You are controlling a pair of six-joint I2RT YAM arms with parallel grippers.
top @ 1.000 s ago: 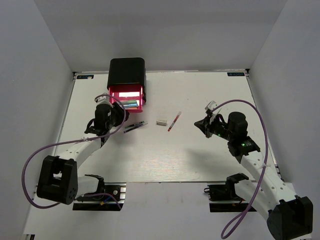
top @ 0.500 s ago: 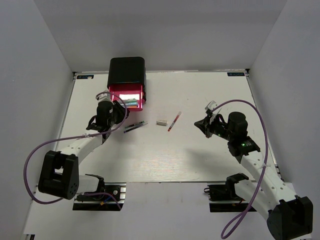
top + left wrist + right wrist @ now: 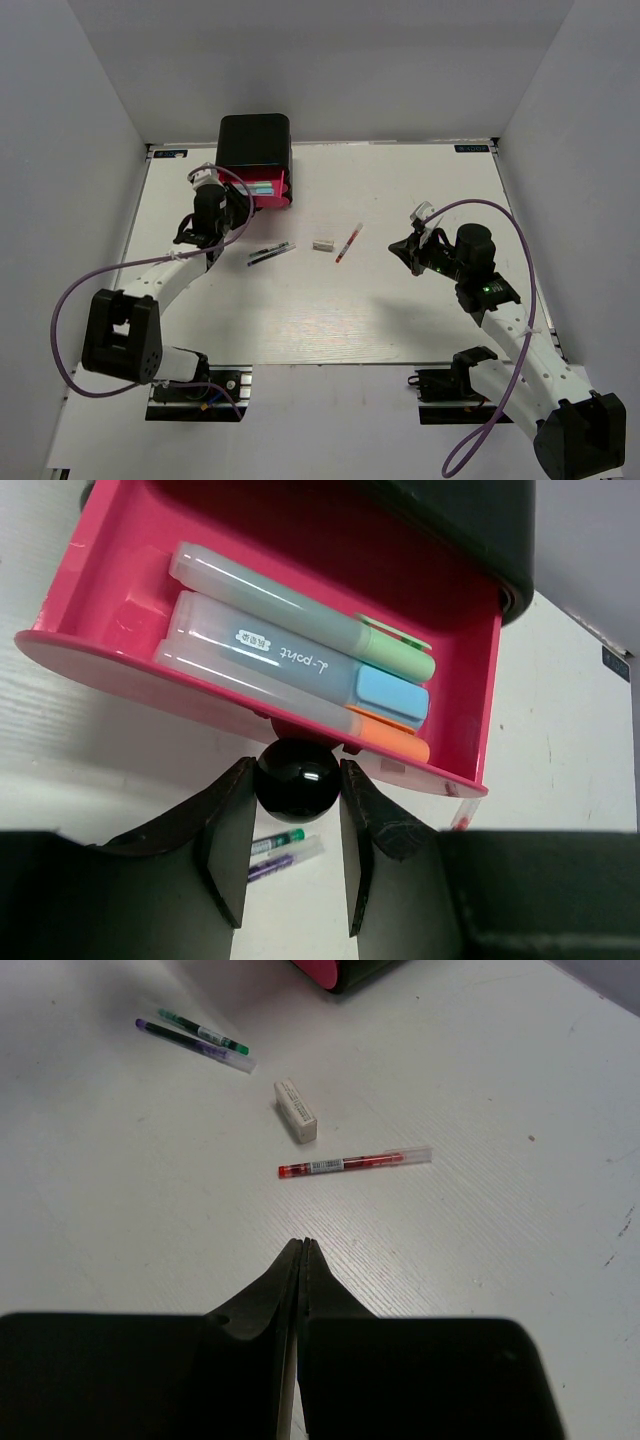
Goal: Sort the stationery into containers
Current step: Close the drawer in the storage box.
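The black cabinet stands at the back, left of centre. Its pink drawer is partly open and holds three markers with green, blue and orange ends. My left gripper is shut on the drawer's black knob. Two thin dark pens, a grey-white eraser and a red-white pen lie on the table. My right gripper is shut and empty, right of the red pen.
The white table is walled by grey panels on the left, right and back. The cabinet's corner shows at the top of the right wrist view. The pens also show below the knob in the left wrist view.
My left gripper has moved toward the cabinet with the knob, and the drawer has slid partway in. The right arm has not moved.
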